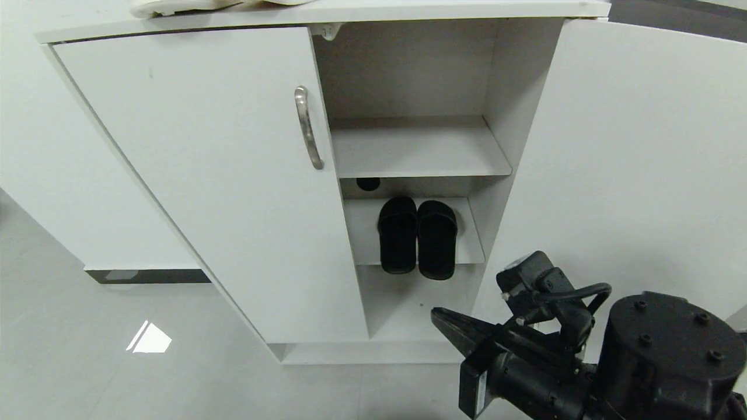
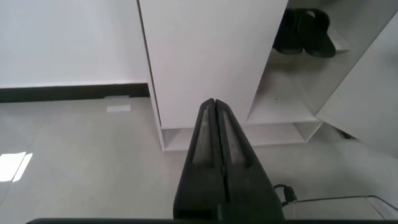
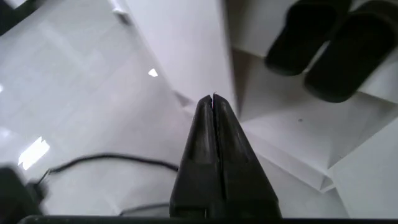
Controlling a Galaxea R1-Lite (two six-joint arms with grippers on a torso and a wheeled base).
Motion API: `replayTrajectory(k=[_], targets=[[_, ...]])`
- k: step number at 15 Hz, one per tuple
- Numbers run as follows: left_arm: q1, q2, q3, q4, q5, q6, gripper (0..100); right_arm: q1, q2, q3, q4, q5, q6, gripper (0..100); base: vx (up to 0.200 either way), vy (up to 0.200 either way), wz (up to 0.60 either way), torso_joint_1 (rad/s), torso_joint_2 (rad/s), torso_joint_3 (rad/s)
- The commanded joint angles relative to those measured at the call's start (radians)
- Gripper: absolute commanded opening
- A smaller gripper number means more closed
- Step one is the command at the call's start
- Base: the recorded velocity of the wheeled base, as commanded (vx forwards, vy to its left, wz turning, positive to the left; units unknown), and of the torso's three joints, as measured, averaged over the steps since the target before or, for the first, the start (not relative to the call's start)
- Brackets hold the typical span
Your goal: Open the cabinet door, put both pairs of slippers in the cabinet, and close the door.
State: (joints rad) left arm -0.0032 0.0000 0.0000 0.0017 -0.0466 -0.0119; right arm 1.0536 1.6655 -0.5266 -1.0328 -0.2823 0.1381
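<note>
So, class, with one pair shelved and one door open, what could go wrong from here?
1. The black slippers overhang their shelf at its front edge, so the closing door might catch them.
2. The right gripper sits low in front of the opening, likely in the door's swing path.
3. What looks like the other pair lies on the cabinet top, far above that gripper; a high reach may knock it off.

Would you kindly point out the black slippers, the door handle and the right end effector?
black slippers [image 1: 418, 239], head view, middle of the pair.
door handle [image 1: 307, 127], head view, middle of the bar.
right end effector [image 1: 437, 315], head view, shut fingertips.
</note>
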Motion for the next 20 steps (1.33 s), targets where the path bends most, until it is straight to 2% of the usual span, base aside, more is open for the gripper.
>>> replayTrajectory(k=[1,5,7,9,10,12,14,15,20], targets=[[0.0,0.002,0.0,0.0,0.001,0.0,0,0.003,-0.017,0.028,-0.001,0.014,0.0,0,0.0,0.0,0.0,0.002,0.01,0.203],[0.0,0.002,0.0,0.0,0.004,-0.002,0,0.002,-0.036,0.066,-0.003,0.077,0.0,0,0.0,0.0,0.0,0.002,0.0,0.2],[0.0,0.002,0.0,0.0,0.002,0.006,0,0.002,-0.081,0.114,-0.007,0.181,0.002,0,0.0,0.0,0.0,-0.002,0.0,0.171],[0.0,0.002,0.0,0.0,0.002,0.006,0,-0.003,-0.136,0.175,-0.007,0.336,0.0,0,0.0,0.0,0.0,-0.001,0.0,0.033],[0.0,0.0,0.0,0.0,0.002,0.006,0,-0.006,-0.155,0.195,-0.007,0.381,0.0,0,0.0,0.0,0.0,0.0,0.0,0.0],[0.0,0.002,0.0,0.0,0.002,0.004,0,-0.006,-0.161,0.214,-0.007,0.407,0.0,0,0.0,0.0,0.0,0.0,0.0,0.0],[0.0,0.002,0.0,0.0,0.001,0.003,0,-0.007,-0.178,0.263,-0.01,0.496,-0.012,0,0.0,0.0,0.0,0.0,0.0,0.0],[0.0,0.002,0.0,0.0,0.002,0.003,0,-0.024,-0.178,0.269,-0.012,0.519,-0.012,0,0.0,0.0,0.0,0.0,0.0,0.0],[0.0,0.002,0.0,0.0,0.002,0.004,0,-0.037,-0.176,0.27,-0.013,0.529,-0.015,0,0.0,0.2,0.0,0.005,0.0,0.002]])
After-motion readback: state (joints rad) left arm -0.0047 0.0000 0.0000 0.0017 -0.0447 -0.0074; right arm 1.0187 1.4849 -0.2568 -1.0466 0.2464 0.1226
